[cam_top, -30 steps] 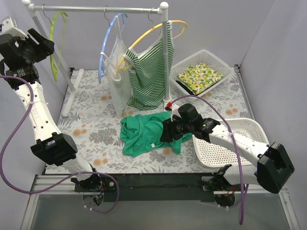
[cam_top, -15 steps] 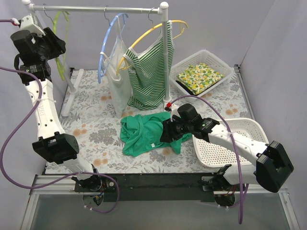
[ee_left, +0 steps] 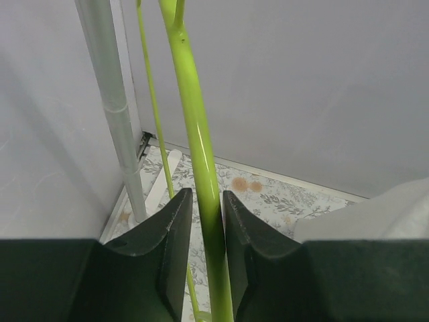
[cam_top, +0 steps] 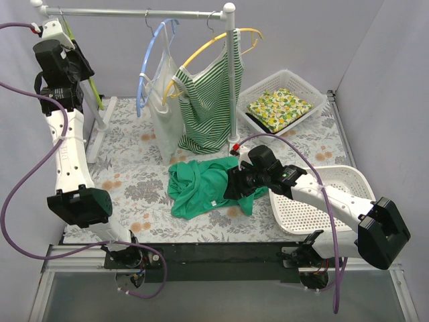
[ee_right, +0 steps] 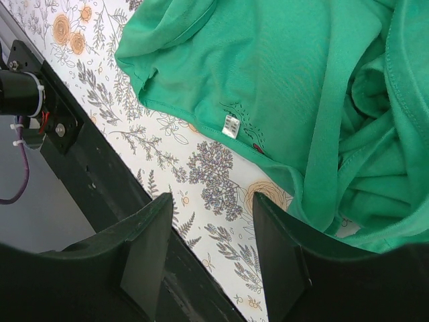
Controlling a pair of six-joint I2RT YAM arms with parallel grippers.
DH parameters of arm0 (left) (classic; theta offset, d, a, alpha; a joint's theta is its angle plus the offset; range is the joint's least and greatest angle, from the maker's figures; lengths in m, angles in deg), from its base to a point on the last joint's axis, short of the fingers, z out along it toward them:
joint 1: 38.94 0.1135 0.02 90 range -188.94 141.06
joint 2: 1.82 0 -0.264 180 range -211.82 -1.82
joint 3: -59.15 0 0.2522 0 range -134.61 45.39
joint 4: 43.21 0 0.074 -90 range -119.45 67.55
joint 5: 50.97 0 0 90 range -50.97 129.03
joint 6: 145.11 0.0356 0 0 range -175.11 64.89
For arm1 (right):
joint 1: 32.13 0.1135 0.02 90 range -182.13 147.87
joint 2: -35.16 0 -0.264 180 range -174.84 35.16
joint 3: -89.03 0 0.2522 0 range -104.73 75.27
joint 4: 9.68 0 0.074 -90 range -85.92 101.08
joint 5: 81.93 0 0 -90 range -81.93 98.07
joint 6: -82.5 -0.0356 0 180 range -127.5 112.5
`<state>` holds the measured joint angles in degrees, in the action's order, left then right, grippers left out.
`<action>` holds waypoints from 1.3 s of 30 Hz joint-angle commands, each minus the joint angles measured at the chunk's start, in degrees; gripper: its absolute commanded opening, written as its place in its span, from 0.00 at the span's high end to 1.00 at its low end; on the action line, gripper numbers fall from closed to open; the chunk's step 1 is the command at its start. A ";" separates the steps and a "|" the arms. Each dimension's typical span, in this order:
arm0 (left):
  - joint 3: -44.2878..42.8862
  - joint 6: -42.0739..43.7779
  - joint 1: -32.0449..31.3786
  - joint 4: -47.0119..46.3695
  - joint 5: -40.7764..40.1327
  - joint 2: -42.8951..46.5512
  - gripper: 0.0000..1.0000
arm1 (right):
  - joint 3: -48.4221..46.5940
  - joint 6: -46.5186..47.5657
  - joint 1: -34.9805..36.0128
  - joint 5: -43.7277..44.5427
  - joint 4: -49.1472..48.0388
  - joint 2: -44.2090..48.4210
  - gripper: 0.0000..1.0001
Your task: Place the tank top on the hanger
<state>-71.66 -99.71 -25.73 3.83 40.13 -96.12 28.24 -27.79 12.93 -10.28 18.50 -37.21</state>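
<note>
While your right gripper (ee_right: pixel 211 201) hangs wide open just above the crumpled tank top (ee_right: pixel 281 80) on the flowery table (cam_top: pixel 134 181), your left gripper (ee_left: pixel 208 201) is up by the far rail (cam_top: pixel 134 11), its fingers (ee_left: pixel 167 255) closing around the green hanger (ee_left: pixel 194 114).

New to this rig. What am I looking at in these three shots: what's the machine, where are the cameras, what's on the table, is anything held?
Two robot arms are bolted at the table's near edge. The wide picture looks down from above and behind them. The other two come from a camera on each wrist. The left gripper straddles the lime hanger on the rail; it hasn't closed on it yet. The right gripper is open above the green tank top, which lies crumpled on the table, and holds nothing.
</note>
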 commanded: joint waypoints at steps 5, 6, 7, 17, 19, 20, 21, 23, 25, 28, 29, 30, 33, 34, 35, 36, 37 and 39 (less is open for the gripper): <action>-0.28 3.55 -2.22 0.65 -9.62 1.31 0.76 | 0.18 1.05 0.03 -0.55 -1.93 0.92 0.41; -0.11 3.64 -2.40 0.74 -10.41 1.40 0.76 | 0.27 1.05 0.03 -0.46 -1.85 0.92 0.41; 0.16 3.73 -2.66 0.74 -11.81 1.58 0.76 | 0.27 1.05 0.03 -0.46 -1.85 1.01 0.41; 2.01 5.05 -4.25 0.38 -18.15 1.75 0.75 | 0.09 1.13 -0.06 -0.99 -1.85 0.57 0.41; 2.18 5.05 -4.25 0.30 -18.77 1.75 0.75 | 0.09 1.13 -0.06 -0.90 -1.93 0.66 0.41; 2.27 5.05 -4.33 0.38 -18.77 1.58 0.75 | 0.09 1.05 0.03 -0.99 -1.93 0.66 0.41; 2.27 4.96 -4.34 0.38 -19.12 1.58 0.75 | 0.18 1.13 0.03 -1.07 -1.93 0.66 0.41; 2.09 4.96 -4.42 0.47 -19.21 1.66 0.77 | 0.00 1.13 0.03 -1.16 -1.85 0.48 0.41; 1.83 5.05 -4.51 0.39 -19.91 1.75 0.83 | 0.09 1.22 0.03 -1.34 -1.93 0.48 0.41; 1.57 5.66 -4.60 0.12 -20.70 1.84 0.98 | 0.00 1.22 0.03 -1.34 -1.85 0.31 0.41; 1.22 5.75 -4.60 -0.14 -20.70 1.93 1.00 | 0.00 1.31 0.03 -1.51 -1.93 0.40 0.41; 0.95 5.93 -4.60 -0.23 -20.70 1.93 1.00 | -0.08 1.22 0.03 -1.51 -1.93 0.31 0.41; -1.59 6.72 -4.60 -0.32 -20.44 1.40 1.00 | -0.17 1.31 0.03 -1.43 -1.85 0.31 0.41; -2.38 6.89 -4.69 -0.23 -20.09 0.97 1.00 | -0.17 1.31 0.03 -1.51 -1.93 0.31 0.41; -3.61 7.07 -4.69 -0.14 -19.04 0.87 1.00 | -0.17 1.31 0.03 -1.43 -1.93 0.31 0.41; -4.05 7.16 -4.60 -0.23 -18.42 0.79 1.00 | -0.35 1.40 0.03 -1.34 -1.93 0.22 0.41; -4.41 7.24 -4.60 -0.32 -17.20 0.70 1.00 | -0.35 1.40 0.03 -1.34 -1.85 0.22 0.41; -4.50 7.16 -4.69 -0.67 -14.21 0.96 1.00 | -0.44 1.48 0.03 -1.25 -1.85 0.22 0.41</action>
<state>-72.73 -93.43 -30.18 5.23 22.01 -96.34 28.27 -26.98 12.93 -10.56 18.50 -37.21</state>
